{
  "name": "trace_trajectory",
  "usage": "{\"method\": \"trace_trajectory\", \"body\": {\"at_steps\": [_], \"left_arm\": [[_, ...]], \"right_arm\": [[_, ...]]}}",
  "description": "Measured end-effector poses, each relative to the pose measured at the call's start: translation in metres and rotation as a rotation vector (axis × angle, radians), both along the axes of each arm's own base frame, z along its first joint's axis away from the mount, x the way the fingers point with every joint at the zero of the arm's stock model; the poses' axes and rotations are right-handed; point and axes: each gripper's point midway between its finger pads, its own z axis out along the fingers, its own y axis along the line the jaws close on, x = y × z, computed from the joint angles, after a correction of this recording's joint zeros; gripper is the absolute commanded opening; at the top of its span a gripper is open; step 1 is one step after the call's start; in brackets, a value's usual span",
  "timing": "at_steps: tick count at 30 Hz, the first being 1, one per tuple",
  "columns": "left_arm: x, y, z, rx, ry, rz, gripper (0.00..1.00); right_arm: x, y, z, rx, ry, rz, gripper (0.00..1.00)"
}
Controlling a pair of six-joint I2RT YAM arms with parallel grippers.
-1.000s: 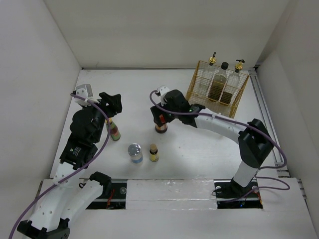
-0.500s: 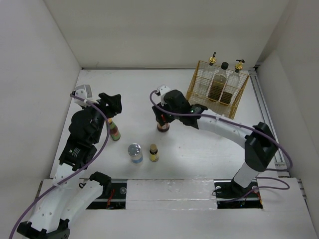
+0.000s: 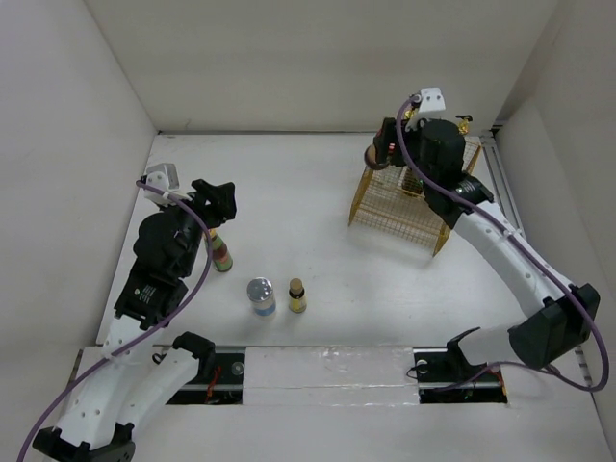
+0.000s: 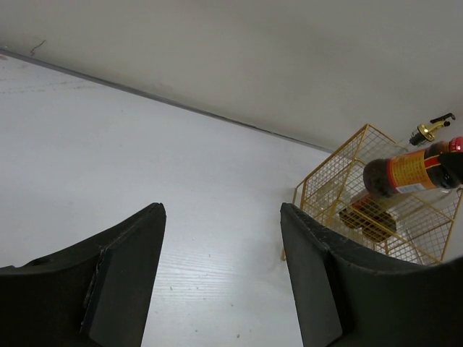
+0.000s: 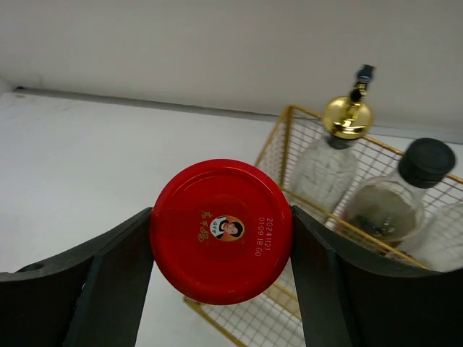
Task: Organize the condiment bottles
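While held above the left end of the gold wire basket (image 3: 385, 207), at the far right corner of the worktop (image 3: 308, 183): red-lidded jar (image 4: 409, 170), lid clamped between both fingers of right tool (image 5: 221, 235).
Right arm stretched far forward, elbow out to the right.
Inside basket: gold-spouted bottle (image 5: 340, 144), dark black-capped jar (image 5: 427, 163).
Mid-worktop bare and wide.
Near front edge, just beside each other: silver-lidded jar (image 3: 260, 294), small yellow bottle (image 3: 297, 295).
Toward left wall: colourful-labelled bottle (image 3: 222, 255), upright, below left tool (image 4: 221, 238), fingers well parted, nothing between; left arm folded.
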Motion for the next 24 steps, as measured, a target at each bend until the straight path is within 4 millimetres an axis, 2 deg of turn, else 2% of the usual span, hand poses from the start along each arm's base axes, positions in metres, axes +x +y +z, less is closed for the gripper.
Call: {"method": "trace_trajectory", "body": {"at_steps": [3, 8, 11, 20, 24], "left_arm": [[0.0, 0.0, 0.0, 0.0, 0.0, 0.0, 0.6], [0.0, 0.0, 0.0, 0.0, 0.0, 0.0, 0.6], [0.0, 0.0, 0.0, 0.0, 0.0, 0.0, 0.6], [0.0, 0.0, 0.0, 0.0, 0.001, 0.0, 0.6], [0.0, 0.0, 0.0, 0.0, 0.001, 0.0, 0.6]], "right_arm": [[0.015, -0.023, -0.009, -0.012, 0.02, -0.06, 0.52], [0.032, -0.038, -0.036, -0.033, 0.082, -0.093, 0.52], [0.036, -0.041, -0.045, -0.04, 0.105, -0.096, 0.52], [0.041, -0.04, -0.055, -0.044, 0.128, -0.081, 0.52], [0.043, -0.037, -0.07, -0.054, 0.159, -0.069, 0.52]]}}
